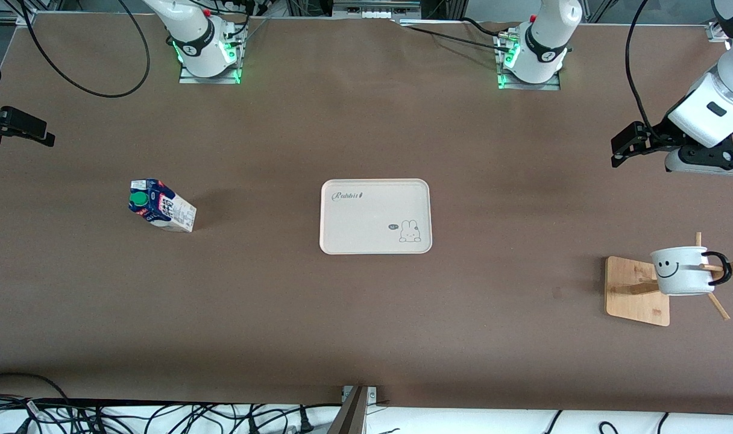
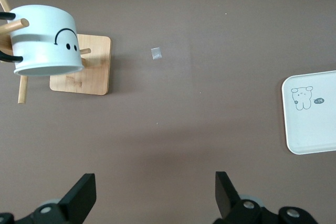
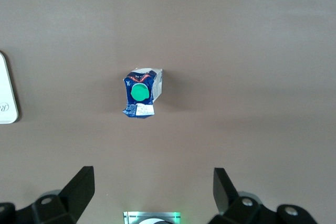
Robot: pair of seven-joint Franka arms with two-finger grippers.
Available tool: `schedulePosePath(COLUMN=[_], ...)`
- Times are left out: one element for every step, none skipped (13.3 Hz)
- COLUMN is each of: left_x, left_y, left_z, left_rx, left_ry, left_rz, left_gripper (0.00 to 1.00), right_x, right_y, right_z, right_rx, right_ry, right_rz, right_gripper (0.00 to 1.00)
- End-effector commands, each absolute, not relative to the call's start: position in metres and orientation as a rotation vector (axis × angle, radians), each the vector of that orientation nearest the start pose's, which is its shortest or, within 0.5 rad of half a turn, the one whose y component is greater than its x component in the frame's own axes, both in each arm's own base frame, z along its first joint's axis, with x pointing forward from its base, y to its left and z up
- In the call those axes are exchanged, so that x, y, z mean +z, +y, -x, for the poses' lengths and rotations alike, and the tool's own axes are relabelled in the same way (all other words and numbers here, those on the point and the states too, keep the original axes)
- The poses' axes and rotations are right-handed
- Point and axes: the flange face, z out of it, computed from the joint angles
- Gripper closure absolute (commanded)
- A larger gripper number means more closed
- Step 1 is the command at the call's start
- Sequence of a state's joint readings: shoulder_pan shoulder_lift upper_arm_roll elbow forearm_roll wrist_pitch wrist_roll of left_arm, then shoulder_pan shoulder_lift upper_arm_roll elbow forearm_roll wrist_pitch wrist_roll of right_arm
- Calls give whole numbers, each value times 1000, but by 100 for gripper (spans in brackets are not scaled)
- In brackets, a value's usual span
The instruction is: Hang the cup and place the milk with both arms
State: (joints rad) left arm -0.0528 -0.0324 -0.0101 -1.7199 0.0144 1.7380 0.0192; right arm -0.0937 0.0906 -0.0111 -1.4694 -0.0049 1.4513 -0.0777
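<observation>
The cup [image 1: 680, 271], white with a black smiley, hangs by its black handle on a peg of a wooden rack [image 1: 635, 295] at the left arm's end of the table. The left wrist view shows the cup [image 2: 44, 38] and the rack [image 2: 86, 74] too. The milk [image 1: 161, 206] stands on the table toward the right arm's end, its green cap showing in the right wrist view [image 3: 140, 93]. My left gripper [image 1: 619, 150] [image 2: 156, 192] is open and empty, up in the air away from the rack. My right gripper [image 1: 44, 134] [image 3: 154, 190] is open and empty, away from the milk.
A pale tray [image 1: 366, 223] with a rabbit print lies in the middle of the table, empty; its edge shows in both wrist views [image 2: 310, 124] [image 3: 6, 98]. A small scrap of tape [image 2: 156, 53] lies between the rack and the tray. Cables run along the table's edges.
</observation>
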Motion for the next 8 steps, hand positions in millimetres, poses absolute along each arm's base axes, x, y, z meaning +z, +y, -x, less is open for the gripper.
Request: schedulePosePath(left_x=[593, 591, 591, 592, 592, 592, 591, 591], left_y=[-34, -35, -35, -35, -35, -35, -35, -35], left_z=[-560, -561, -563, -563, -563, -563, -563, -563], left_rx=[-75, -70, -73, -75, -75, -75, -73, -73], left_ry=[121, 121, 121, 121, 121, 121, 121, 118], left_rz=[3121, 3121, 3121, 3121, 3121, 3121, 3121, 3121], left_gripper=[0, 0, 0, 0, 0, 0, 0, 0], right_x=[612, 613, 613, 612, 618, 618, 618, 618], right_y=[-59, -44, -32, -25, -25, -25, -26, -26], right_z=[-578, -581, -583, -584, -585, -585, -585, -585], right_rx=[143, 140, 135, 130, 103, 105, 103, 103], right_ry=[37, -7, -43, -65, -65, -70, -70, -70], right_rz=[3180, 3204, 3231, 3244, 3245, 3241, 3240, 3240], right_gripper=[0, 0, 0, 0, 0, 0, 0, 0])
